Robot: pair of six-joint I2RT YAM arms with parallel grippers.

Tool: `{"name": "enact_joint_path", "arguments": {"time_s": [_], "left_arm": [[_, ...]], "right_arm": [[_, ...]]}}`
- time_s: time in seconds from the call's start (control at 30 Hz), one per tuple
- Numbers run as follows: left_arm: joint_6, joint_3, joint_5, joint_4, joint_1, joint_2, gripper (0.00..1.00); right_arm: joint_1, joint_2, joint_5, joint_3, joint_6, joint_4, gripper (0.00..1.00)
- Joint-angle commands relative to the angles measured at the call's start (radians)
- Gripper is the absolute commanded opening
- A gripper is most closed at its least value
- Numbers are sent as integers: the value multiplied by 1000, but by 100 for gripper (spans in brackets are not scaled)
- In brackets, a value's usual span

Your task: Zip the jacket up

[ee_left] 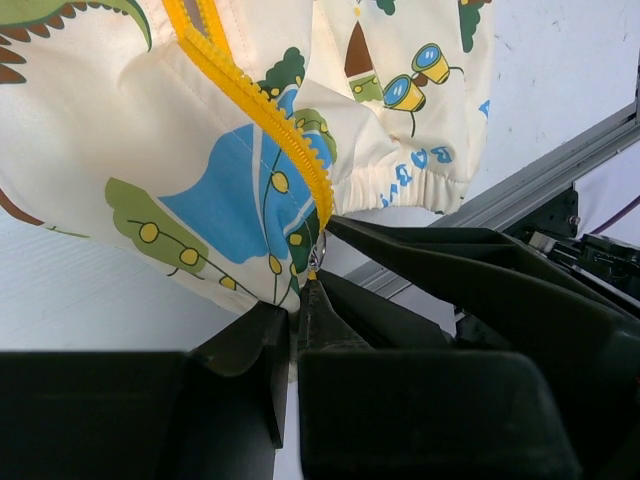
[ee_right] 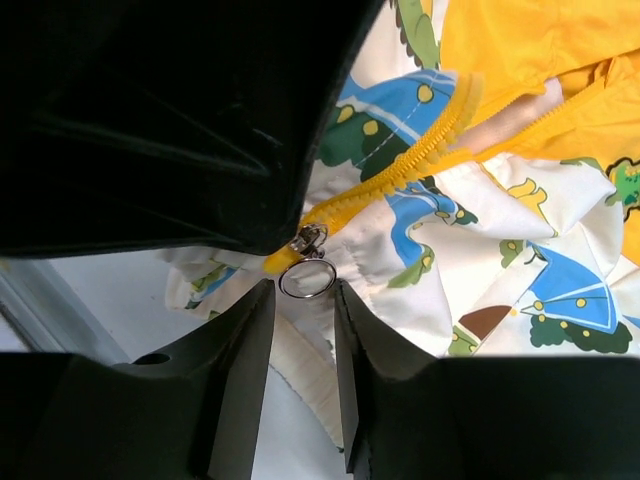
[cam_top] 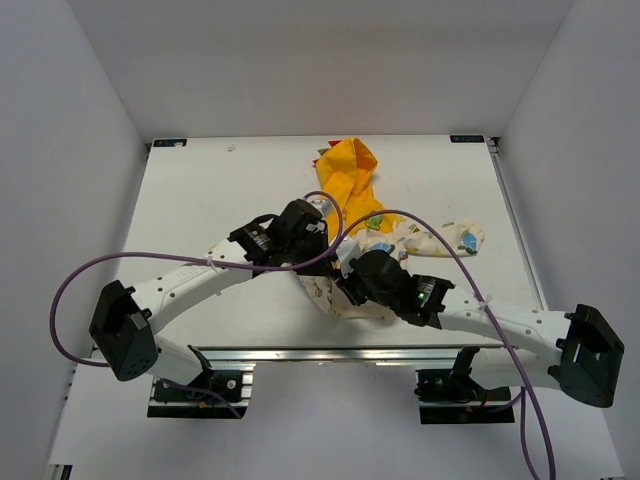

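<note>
The jacket (cam_top: 400,240) lies crumpled mid-table, with its yellow hood (cam_top: 347,175) toward the back and its cream dinosaur-print body toward the front. In the left wrist view, my left gripper (ee_left: 296,305) is shut on the cream hem at the bottom end of the yellow zipper (ee_left: 270,120). In the right wrist view, my right gripper (ee_right: 303,288) is open by a narrow gap, with the metal ring pull (ee_right: 307,280) of the zipper slider lying between its fingertips. The two grippers (cam_top: 318,232) (cam_top: 352,268) almost touch over the jacket's lower front.
The white table (cam_top: 220,200) has white walls on three sides. An aluminium rail (cam_top: 330,352) runs along the near edge and also shows in the left wrist view (ee_left: 540,180). Purple cables (cam_top: 100,265) loop over both arms and the jacket.
</note>
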Motion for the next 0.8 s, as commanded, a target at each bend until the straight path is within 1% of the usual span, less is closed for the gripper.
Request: {"name": "enact_joint_path", "arguments": {"time_s": [0.0, 0.03, 0.07, 0.13, 0.17, 0.2, 0.33, 0.5, 0.53, 0.57, 0.63, 0.77], "left_arm": [[12, 26, 4, 16, -4, -36, 0], [14, 26, 7, 16, -4, -33, 0], [14, 25, 5, 16, -4, -30, 0], [14, 25, 2, 16, -4, -28, 0], [14, 25, 2, 16, -4, -27, 0], [14, 23, 1, 14, -4, -25, 0], [17, 20, 4, 16, -4, -28, 0], [22, 20, 2, 13, -4, -28, 0], [23, 20, 1, 8, -6, -25, 0], [26, 22, 1, 5, -6, -24, 0], [32, 17, 1, 2, -4, -22, 0], [52, 13, 19, 2, -4, -16, 0]], "right_arm": [[2, -48, -42, 45, -13, 40, 35], [2, -51, -51, 44, -16, 37, 35], [2, -54, -59, 44, -16, 34, 26], [2, -60, -57, 42, -17, 31, 22], [2, -60, -39, 45, -13, 28, 8], [2, -65, -35, 45, -8, 31, 1], [2, -62, 1, 47, -10, 36, 0], [2, -48, -4, 59, -21, 25, 0], [2, -49, 8, 62, -25, 16, 0], [2, -51, 56, 67, -27, 8, 0], [2, -58, 80, 74, -45, -7, 0], [2, -51, 56, 80, -56, -13, 0]]}}
